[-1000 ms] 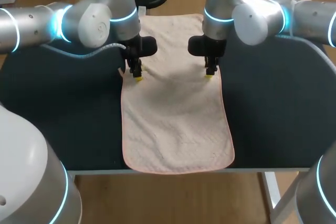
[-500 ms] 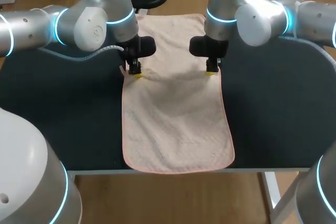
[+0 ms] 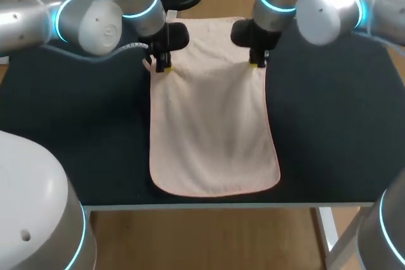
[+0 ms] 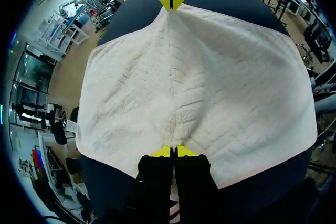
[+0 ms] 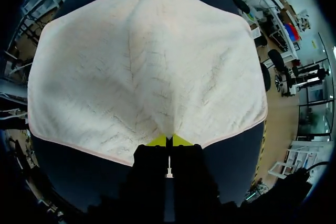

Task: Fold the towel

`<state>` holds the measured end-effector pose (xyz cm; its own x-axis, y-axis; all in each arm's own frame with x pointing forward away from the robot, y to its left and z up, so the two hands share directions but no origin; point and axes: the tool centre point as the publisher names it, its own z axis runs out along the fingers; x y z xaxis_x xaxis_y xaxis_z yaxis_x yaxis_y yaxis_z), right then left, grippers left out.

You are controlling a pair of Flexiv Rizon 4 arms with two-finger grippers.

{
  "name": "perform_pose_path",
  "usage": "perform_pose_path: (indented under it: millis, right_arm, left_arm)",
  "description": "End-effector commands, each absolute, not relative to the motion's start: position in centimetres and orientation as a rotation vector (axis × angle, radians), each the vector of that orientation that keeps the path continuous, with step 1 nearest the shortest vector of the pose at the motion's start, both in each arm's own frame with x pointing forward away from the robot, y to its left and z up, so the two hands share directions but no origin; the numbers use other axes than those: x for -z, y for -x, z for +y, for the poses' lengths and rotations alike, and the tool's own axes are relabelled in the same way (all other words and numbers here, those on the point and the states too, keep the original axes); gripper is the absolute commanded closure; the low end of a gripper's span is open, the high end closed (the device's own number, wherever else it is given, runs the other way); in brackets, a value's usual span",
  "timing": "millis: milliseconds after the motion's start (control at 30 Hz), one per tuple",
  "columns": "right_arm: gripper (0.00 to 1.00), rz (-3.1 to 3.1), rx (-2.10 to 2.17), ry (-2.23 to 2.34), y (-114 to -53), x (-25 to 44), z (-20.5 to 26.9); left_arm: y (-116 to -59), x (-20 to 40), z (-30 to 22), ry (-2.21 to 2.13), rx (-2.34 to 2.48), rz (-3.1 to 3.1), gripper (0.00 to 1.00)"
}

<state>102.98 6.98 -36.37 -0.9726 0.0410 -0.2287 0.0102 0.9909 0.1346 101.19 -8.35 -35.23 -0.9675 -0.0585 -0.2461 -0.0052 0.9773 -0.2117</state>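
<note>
two towel (image 3: 212, 131) edges in left claw (image 3: 163, 67), right claw (image 3: 256, 63)

Bearing a cream towel (image 3: 212, 137) on the dark table (image 3: 335, 131). Lying lengthwise down the middle, running from near the back edge to just short of the front edge, spreading flat at the near end, leaving dark surface bare either side.

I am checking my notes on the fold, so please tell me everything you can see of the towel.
The towel is a long cream rectangle of soft, quilted-looking cloth with a thin pink border and rounded near corners. It lies lengthwise on the dark table, its near end just inside the front edge. The left gripper and right gripper pinch its two long edges toward the far end, where creases gather.
</note>
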Motion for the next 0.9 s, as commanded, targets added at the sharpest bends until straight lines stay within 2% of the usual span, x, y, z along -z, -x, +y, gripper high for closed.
perform_pose_path:
  millis: [33, 567, 900]
  right_arm:
    - [1.00, 2.824, -0.221, -0.041, -102.0, 30.7, 5.2]
    - [1.00, 2.521, -0.333, 0.088, -104.8, 17.3, 6.9]
    - [1.00, 2.349, -0.321, 0.093, -107.3, 11.5, 7.4]
  left_arm:
    - [-99.6, 29.7, -6.6, 0.077, 0.246, 2.764, 1.00]
    - [-103.8, 16.9, -7.4, 0.092, 0.094, 2.447, 1.00]
    - [-107.1, 11.5, -7.5, 0.125, 0.012, 2.293, 1.00]
